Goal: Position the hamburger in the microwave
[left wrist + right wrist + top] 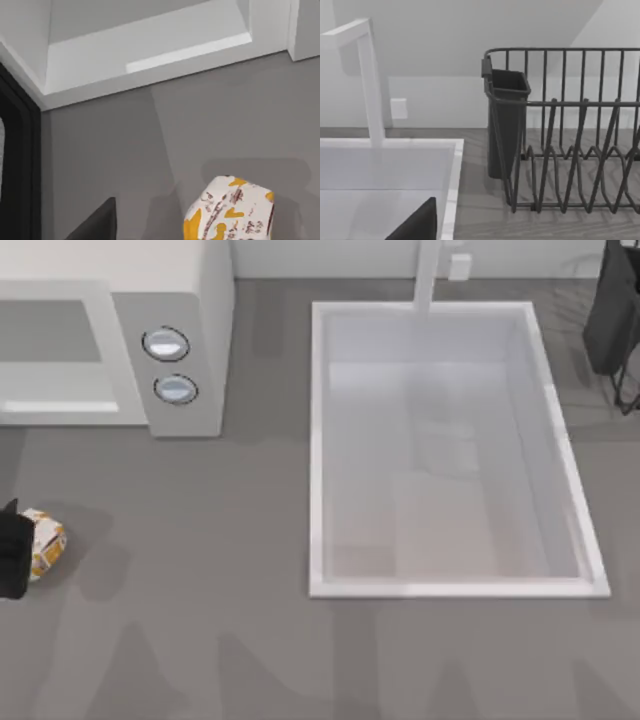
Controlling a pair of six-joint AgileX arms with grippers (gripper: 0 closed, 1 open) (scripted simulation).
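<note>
Hamburger (42,543) on bench (200,590), lower left of frame.
Wrapper marks unreadable. Left end effector (12,552) beside it; finger state cannot be told. Microwave (180,330) upper left.

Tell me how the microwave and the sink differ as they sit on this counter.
The microwave stands on top of the counter at the top view's left, while the sink is sunk into it toward the right. The microwave carries two round dials on a side panel; the sink has none, only a tap at its far rim. The microwave's grey cavity opens at the front; the sink opens upward. Both are white and boxy.
</note>
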